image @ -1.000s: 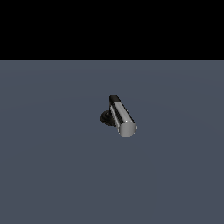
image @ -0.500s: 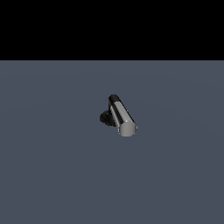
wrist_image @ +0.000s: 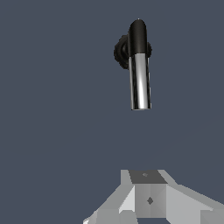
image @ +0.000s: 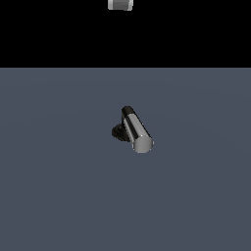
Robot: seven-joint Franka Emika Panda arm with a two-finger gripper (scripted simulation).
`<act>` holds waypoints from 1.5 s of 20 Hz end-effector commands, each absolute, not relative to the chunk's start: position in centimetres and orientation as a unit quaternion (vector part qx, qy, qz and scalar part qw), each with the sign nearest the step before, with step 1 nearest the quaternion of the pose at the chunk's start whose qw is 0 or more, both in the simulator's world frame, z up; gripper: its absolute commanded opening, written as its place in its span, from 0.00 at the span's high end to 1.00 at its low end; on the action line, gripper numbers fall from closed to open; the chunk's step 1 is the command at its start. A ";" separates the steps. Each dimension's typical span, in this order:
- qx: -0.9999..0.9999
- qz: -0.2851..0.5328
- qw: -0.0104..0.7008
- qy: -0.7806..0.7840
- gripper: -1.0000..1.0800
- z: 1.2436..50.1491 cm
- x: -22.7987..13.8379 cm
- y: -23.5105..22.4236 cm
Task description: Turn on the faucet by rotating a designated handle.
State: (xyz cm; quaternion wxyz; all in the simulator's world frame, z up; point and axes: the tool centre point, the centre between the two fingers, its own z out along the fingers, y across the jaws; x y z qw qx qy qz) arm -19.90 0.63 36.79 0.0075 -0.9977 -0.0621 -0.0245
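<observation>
The faucet point(image: 128, 128) stands alone on the dark blue-grey floor, with its round black base point(image: 118, 132) low behind a short black elbow. The handle point(image: 138, 131), a shiny silver bar with a flat round end, slants out from that elbow toward the exterior view's right. In the wrist view the faucet point(wrist_image: 131, 49) and the handle point(wrist_image: 140, 81) lie well ahead of my gripper point(wrist_image: 145, 175), with bare floor between them. The grey fingers show as one block with no gap, holding nothing and touching nothing.
A small grey piece of the arm point(image: 120, 4) pokes in at the top edge of the exterior view, high above the faucet. The floor point(image: 59, 186) spreads flat around the fixture, against a black backdrop.
A grey piece of the arm has come into the top edge of the exterior view. The faucet and its handle have not moved.
</observation>
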 end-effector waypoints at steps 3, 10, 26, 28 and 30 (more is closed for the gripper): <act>-0.997 -0.021 0.006 -0.072 1.00 32.8 -18.8 0.6; -0.996 -0.015 0.005 -0.087 1.00 27.0 -17.2 0.6; -0.993 -0.004 0.001 -0.117 1.00 15.1 -13.8 0.6; -0.993 -0.003 0.000 -0.119 1.00 14.1 -13.5 0.6; -0.993 -0.002 0.000 -0.122 1.00 13.2 -13.2 0.6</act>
